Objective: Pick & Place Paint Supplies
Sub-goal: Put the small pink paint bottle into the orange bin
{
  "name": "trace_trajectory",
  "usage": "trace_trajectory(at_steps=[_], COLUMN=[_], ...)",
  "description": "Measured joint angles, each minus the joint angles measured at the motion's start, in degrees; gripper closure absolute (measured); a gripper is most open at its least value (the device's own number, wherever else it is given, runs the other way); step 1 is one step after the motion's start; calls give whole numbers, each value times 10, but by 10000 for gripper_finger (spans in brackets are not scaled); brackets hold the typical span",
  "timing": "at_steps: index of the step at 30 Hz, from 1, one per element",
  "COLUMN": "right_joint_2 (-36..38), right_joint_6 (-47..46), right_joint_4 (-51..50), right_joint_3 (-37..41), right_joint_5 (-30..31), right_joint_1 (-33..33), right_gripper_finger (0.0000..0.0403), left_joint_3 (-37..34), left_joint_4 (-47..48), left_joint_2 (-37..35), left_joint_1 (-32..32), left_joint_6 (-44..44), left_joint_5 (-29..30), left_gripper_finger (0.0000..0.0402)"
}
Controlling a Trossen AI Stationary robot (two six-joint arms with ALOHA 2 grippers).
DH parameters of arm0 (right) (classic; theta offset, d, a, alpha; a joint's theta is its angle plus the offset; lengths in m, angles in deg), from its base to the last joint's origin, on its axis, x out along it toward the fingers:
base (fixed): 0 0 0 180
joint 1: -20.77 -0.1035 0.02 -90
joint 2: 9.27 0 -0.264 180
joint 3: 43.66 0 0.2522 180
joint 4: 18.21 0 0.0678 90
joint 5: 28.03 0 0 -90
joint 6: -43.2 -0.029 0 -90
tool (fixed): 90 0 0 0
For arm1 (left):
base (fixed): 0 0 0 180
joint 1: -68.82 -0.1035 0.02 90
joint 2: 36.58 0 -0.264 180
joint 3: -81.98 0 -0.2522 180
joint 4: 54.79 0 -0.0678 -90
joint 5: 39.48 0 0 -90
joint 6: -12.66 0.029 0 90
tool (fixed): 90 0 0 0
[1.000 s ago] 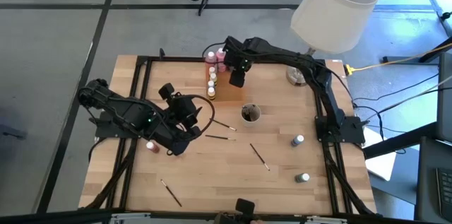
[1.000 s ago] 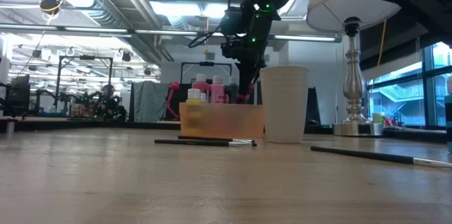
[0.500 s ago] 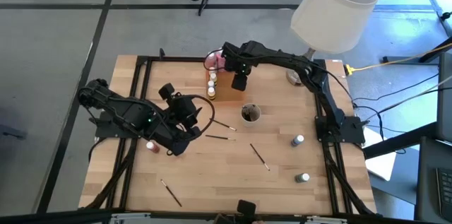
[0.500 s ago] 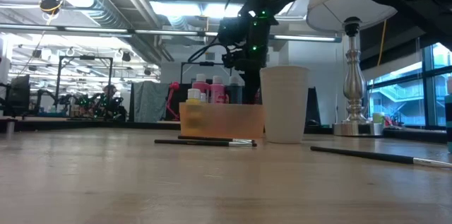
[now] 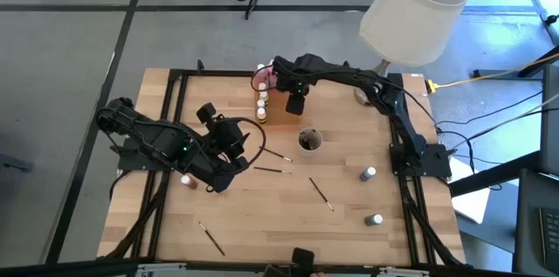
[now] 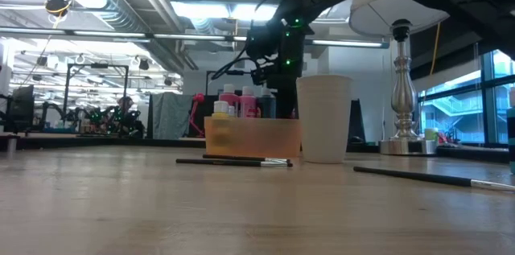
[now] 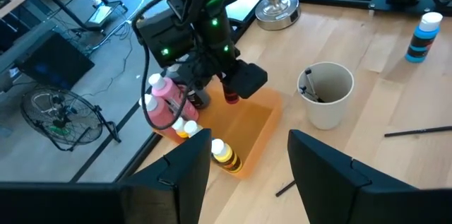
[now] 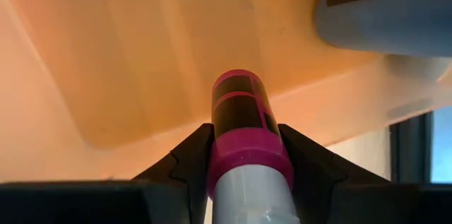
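Our right gripper (image 8: 245, 155) jaws are clamped on a white-capped paint bottle (image 8: 242, 121), now shifted further over the orange tray (image 7: 248, 126) beside the bottles standing there; we judge release imminent. Our left gripper (image 7: 247, 164), jaws open and empty, waits unmoved near the loose paintbrushes (image 5: 279, 170).

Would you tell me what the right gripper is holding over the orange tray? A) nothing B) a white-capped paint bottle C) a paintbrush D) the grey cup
B: the right gripper is clamped on a white-capped bottle above the tray.
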Motion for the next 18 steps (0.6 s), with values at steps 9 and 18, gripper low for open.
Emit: trace_trajectory(at_steps=[9,18], right_joint_2=[-19,-28], right_joint_6=[11,14], right_joint_4=[3,4], right_joint_3=[0,-2], right_joint_5=[-5,-12], right_joint_1=[-4,-6], right_gripper_finger=[263,258], left_joint_3=[0,0], left_joint_4=[0,2], left_joint_2=[0,0], left_joint_1=[0,0], left_joint_6=[0,1], left_joint_5=[0,0], left_gripper_finger=[217,217])
